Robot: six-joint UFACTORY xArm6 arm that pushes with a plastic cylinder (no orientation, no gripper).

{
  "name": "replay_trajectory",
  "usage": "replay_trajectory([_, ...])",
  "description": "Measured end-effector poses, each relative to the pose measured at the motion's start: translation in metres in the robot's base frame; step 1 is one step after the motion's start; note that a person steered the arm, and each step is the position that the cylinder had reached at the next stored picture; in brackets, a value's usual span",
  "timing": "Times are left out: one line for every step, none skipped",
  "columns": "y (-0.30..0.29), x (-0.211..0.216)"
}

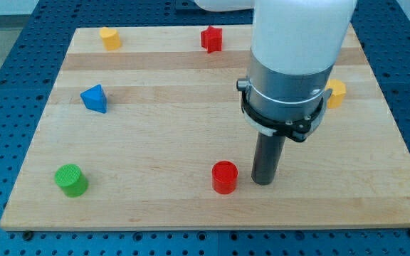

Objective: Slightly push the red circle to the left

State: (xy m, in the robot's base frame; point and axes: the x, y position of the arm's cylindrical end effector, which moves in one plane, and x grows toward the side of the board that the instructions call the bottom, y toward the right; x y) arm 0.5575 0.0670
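The red circle (pixel 225 176) is a short red cylinder standing near the bottom middle of the wooden board (pixel 155 142). My tip (pixel 263 182) rests on the board just to the view's right of the red circle, with a small gap between them. The rod rises into the wide grey and white arm body, which hides the board behind it.
A green cylinder (pixel 70 179) stands at bottom left, a blue triangular block (pixel 95 97) at left, a yellow block (pixel 108 37) at top left, a red star-like block (pixel 211 38) at top middle. A yellow block (pixel 337 92) peeks out right of the arm.
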Motion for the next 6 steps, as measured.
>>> replay_trajectory([-0.006,0.000])
replay_trajectory([-0.011,0.000])
replay_trajectory([-0.012,0.000])
replay_trajectory([-0.018,0.000])
replay_trajectory([-0.023,0.000])
replay_trajectory([-0.024,0.000])
